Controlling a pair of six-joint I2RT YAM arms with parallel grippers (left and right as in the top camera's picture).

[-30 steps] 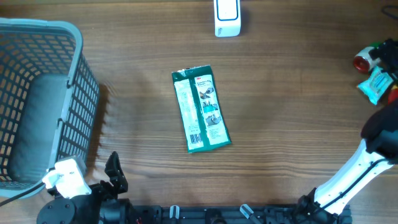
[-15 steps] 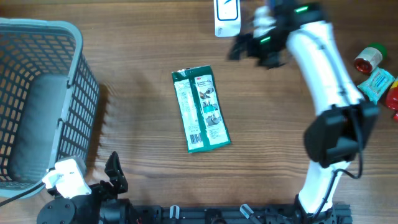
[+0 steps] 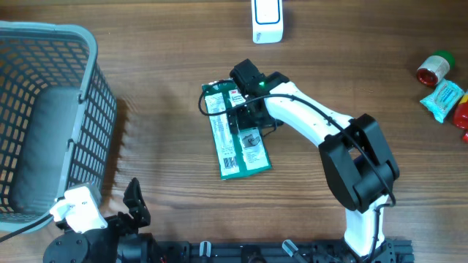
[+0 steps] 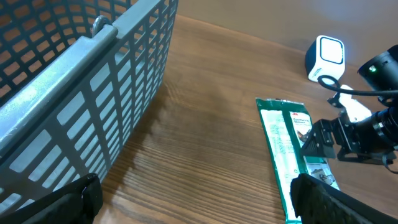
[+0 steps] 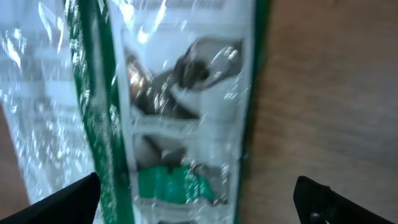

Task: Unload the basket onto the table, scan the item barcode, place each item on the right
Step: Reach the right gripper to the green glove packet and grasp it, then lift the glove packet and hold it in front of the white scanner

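**A:** What's the setting?

**B:** A brown wood-grain table (image 3: 146,146), no walls in view. A flat green-and-white plastic packet (image 3: 223,139) lies at its middle. Everything else sits around that packet: a grey plastic lattice basket (image 3: 44,44) well off to its left, a white block scanner with a blue face (image 3: 267,20) beyond its far end, and a green-capped jar (image 3: 431,69) with a small blue pouch (image 3: 442,98) well apart on its right.

**A:** And the claws?

**B:** The right gripper (image 3: 247,117) hangs over the packet's far half, jaws spread wide and holding nothing. I cannot tell if it touches the film. The left gripper (image 4: 193,205) is near the table's edge, on the packet's near left, equally wide and empty.

**A:** How should the pickup go?

**B:** I'd straddle one long edge, since the packet lies flat and the glossy film looks slippery. Pinch near an end, leaving the printed faces uncovered. I can't spot the barcode, so expect to turn the packet before presenting it to the scanner.
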